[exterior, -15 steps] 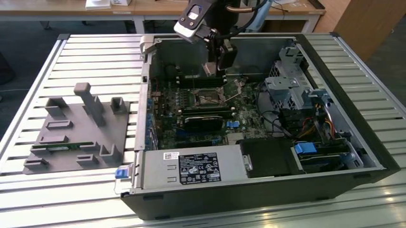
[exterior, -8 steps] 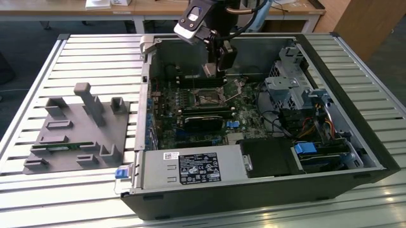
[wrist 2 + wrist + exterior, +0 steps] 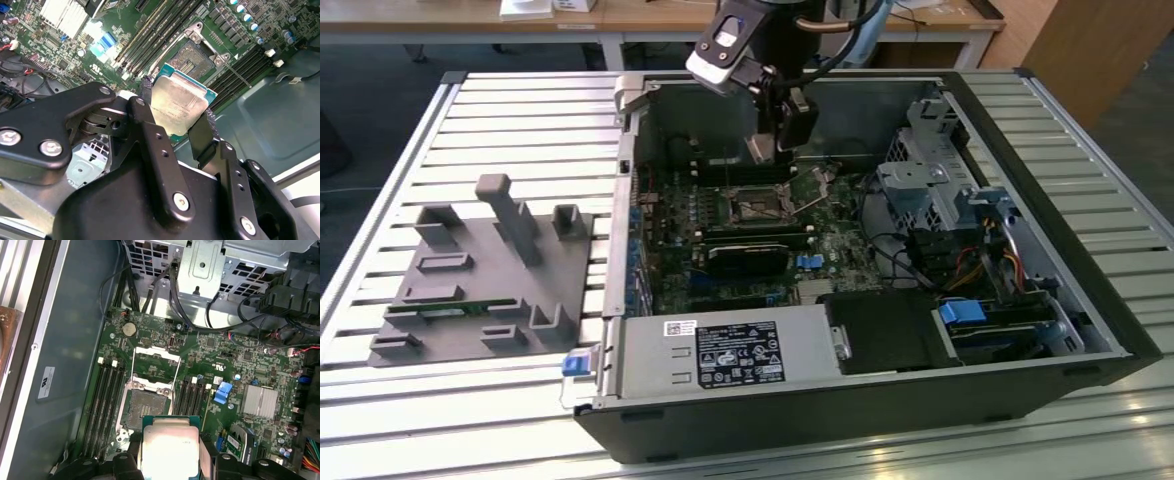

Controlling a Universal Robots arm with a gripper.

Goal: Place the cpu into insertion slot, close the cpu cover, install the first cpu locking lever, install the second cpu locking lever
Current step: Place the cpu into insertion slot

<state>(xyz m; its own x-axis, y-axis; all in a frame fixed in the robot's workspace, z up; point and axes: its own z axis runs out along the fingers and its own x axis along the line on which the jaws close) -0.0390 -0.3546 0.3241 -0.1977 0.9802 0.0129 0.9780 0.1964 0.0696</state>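
The cpu (image 3: 175, 110), a small flat square chip with a dull, faintly scuffed silver-grey metal top on a green-edged base, is held in the tool (image 3: 178, 101). The tool is closed onto two opposite edges of the chip, one black finger (image 3: 146, 92) on each side. The chip is suspended in the air above the green motherboard (image 3: 220, 355), apart from it, inside the open dark-walled computer case (image 3: 1067, 250). The case lies across the middle of the ribbed metal table (image 3: 520, 120). Being square, the chip has no long axis. Its metal top is turned towards the cameras in both wrist views, and one free edge is pointed towards the insertion slot (image 3: 146, 405). The slot is seen as a square dark socket with a finely textured centre, set between rows of long black memory slots, and nothing is seated in it. The cpu cover (image 3: 156, 367), a thin silver metal frame with a large square window, is swung back off the slot. A grey moulded fixture (image 3: 487, 270) with upright posts is set near the table's edge at the exterior view's left.
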